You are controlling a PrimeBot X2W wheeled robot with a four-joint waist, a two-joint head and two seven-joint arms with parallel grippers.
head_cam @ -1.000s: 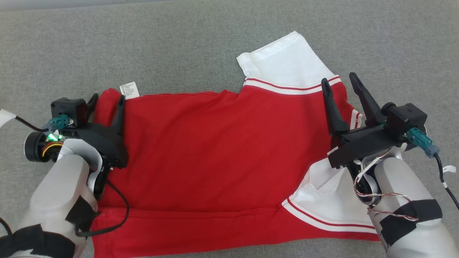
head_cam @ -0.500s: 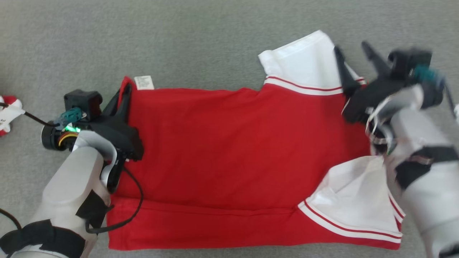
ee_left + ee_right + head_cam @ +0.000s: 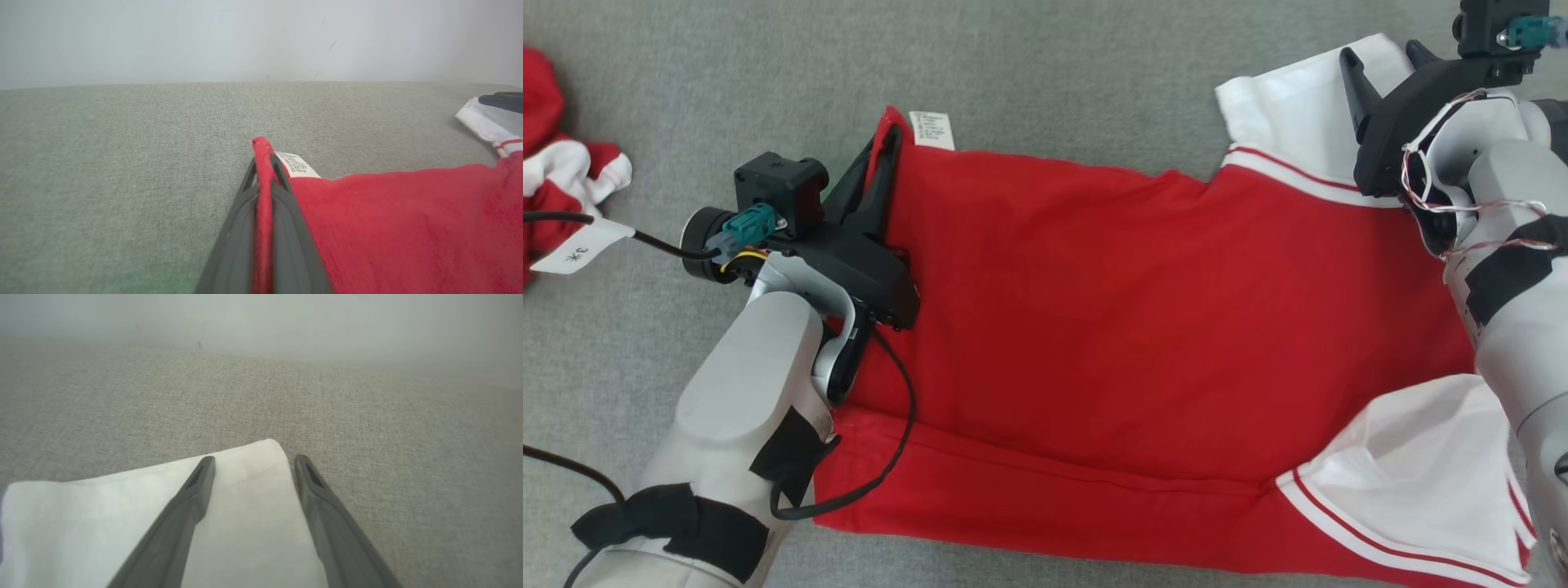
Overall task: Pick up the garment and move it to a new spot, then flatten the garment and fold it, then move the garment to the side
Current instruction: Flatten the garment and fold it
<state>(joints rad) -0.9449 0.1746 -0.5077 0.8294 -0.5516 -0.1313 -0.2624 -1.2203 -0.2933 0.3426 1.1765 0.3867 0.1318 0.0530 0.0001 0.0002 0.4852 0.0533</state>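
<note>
Garment [image 3: 1094,327], soft and limp, is clamped at its corner [image 3: 261,149] by left jaws; sleeve [image 3: 245,490] between spread right jaws should be pinched.

Grey fabric surface [image 3: 1054,73]; red-white cloth heap [image 3: 564,175] at far-left edge.

left fingers [image 3: 239,232] pinched, right fingers [image 3: 184,510] spread

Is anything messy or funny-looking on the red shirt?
Yes. The shirt's corner by the label stands up in a ridge, pinched in the shut left pincer. The near sleeve lies rumpled, not flat. Another garment, red and white, sits bunched at the head view's left edge.
</note>
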